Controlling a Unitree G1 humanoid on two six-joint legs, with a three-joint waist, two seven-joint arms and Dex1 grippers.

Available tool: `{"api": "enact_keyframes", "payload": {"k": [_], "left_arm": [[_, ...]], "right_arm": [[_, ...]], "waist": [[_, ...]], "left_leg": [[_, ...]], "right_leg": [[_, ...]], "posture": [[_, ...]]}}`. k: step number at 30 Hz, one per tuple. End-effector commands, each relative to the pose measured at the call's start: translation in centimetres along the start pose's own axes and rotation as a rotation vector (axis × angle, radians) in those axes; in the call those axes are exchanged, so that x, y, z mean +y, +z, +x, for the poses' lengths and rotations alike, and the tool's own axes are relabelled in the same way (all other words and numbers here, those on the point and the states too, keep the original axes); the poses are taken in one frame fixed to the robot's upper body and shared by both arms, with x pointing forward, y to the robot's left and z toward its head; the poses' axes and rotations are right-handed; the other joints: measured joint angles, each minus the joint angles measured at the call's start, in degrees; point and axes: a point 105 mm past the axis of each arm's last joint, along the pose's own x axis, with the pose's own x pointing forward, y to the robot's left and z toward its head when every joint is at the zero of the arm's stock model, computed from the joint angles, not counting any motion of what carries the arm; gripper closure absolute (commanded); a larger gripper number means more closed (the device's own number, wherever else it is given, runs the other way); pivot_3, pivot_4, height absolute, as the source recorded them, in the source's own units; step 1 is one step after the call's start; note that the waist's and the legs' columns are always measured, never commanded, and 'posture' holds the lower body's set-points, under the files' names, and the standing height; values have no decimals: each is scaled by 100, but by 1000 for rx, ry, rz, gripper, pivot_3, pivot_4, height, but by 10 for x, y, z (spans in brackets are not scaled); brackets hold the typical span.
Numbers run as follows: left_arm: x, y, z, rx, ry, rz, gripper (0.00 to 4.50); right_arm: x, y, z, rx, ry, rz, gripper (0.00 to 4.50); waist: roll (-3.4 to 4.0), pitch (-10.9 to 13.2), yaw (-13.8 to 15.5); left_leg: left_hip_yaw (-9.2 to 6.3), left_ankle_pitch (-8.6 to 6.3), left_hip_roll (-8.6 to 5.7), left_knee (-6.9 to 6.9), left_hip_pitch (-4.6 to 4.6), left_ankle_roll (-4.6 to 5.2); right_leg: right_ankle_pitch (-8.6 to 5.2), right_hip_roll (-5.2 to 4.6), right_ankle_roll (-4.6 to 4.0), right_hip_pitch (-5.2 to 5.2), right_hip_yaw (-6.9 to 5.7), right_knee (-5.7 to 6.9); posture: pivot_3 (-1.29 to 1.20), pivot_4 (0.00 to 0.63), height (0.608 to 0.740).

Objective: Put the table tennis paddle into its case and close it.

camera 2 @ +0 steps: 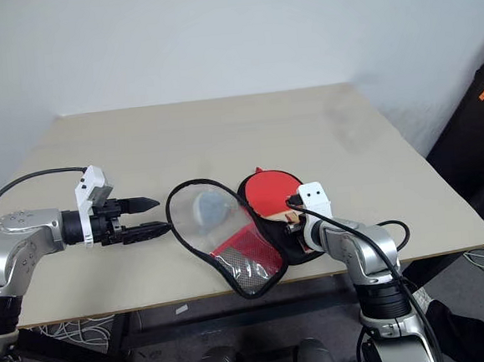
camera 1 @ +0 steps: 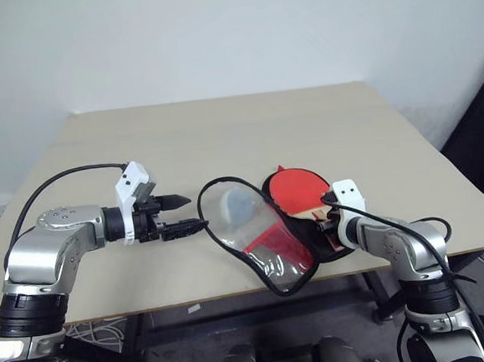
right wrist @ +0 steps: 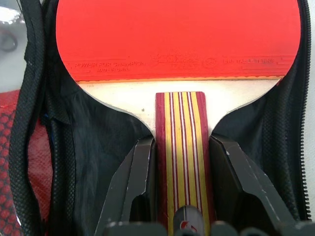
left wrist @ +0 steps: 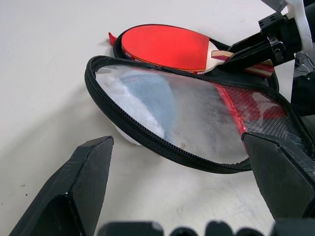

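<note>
The case [camera 1: 255, 239] lies open near the table's front edge. Its lid with the clear window [left wrist: 197, 118] stands tilted up on the left of its black-lined half. The table tennis paddle [camera 1: 297, 187] rests red face up in that lined half [right wrist: 93, 147]. My right gripper [right wrist: 181, 142] is shut on the paddle's striped wooden handle [right wrist: 181, 147] and reaches in from the case's near right side. My left gripper [camera 1: 196, 213] stands open just left of the lid's zip edge [left wrist: 128, 123], with nothing between its fingers [left wrist: 88, 177].
The case sits on a light wooden table [camera 1: 180, 144] whose back and left stretches are bare. A black bag [camera 1: 482, 137] stands off the table's right side. Cables lie on the floor [camera 1: 103, 330] under the front edge.
</note>
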Motion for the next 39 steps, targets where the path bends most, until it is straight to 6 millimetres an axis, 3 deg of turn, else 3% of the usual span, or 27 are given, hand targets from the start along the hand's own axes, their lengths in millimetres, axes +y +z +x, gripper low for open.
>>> {"api": "enact_keyframes", "payload": {"k": [1, 4, 10, 14, 20, 23, 28, 35, 36, 39], "left_arm": [[0, 11, -3, -8, 6, 46, 0], [0, 10, -3, -6, 6, 46, 0], [0, 10, -3, -7, 7, 47, 0], [0, 8, -7, -5, 11, 47, 0], [6, 1, -24, 8, 38, 28, 0], [10, -10, -28, 21, 57, 14, 0], [18, -26, -22, 27, 103, -8, 1673], [7, -25, 10, -22, 41, -14, 4207], [6, -24, 14, -29, 35, -17, 4452], [-1, -23, 29, -39, -3, -27, 4452]], "right_arm": [[5, 7, -4, -11, -6, -18, 3323], [10, 5, -2, 1, -1, -21, 3323], [14, 10, -2, -5, 13, -1, 1307], [9, 31, -13, -80, 40, -18, 33], [-7, 74, -58, -230, 181, -156, 33], [-29, 95, -85, -294, 194, -260, 33], [-63, 126, -113, -372, 144, -354, 0], [-70, 144, -124, -404, 136, -425, 0], [-70, 144, -123, -404, 135, -427, 0], [-65, 143, -122, -407, 148, -428, 0]], "waist": [[0, 0, 0], [0, 0, -2], [-1, -1, -16], [0, 0, -10], [7, 5, -13], [6, 5, -8], [5, 5, -6], [1, 4, 9], [1, 4, 8], [0, 4, 11]], "left_leg": [[0, 0, 0, 0, 0, 0], [0, 0, 0, 0, 0, 0], [0, 0, 2, -1, 2, 0], [0, 0, 1, -1, 2, 0], [2, 0, 1, -3, -2, 0], [4, 0, 6, -8, 1, 0], [11, 0, 6, -5, 0, 0], [11, -1, 6, -3, -2, 0], [11, 0, 5, -1, -2, 0], [10, 0, 5, -1, -4, 0]], "right_leg": [[0, 0, 0, 0, 0, 0], [0, 0, 0, 0, 0, 0], [0, 1, 0, 0, 0, 0], [0, 0, 0, 0, -1, 0], [-1, -1, 1, -4, -1, -3], [-3, 0, 0, -3, -5, -6], [-7, -3, -8, -3, -4, -8], [-2, -4, -1, -2, -2, -10], [-2, -4, -1, -1, -3, -10], [-2, -4, -1, -2, -3, -9]], "posture": [[0, 0, 698], [0, 0, 698], [0, 0, 698], [0, 0, 698], [0, 0, 698], [0, 0, 698], [0, 0, 698], [0, 0, 698], [0, 0, 698], [0, 0, 698]]}}
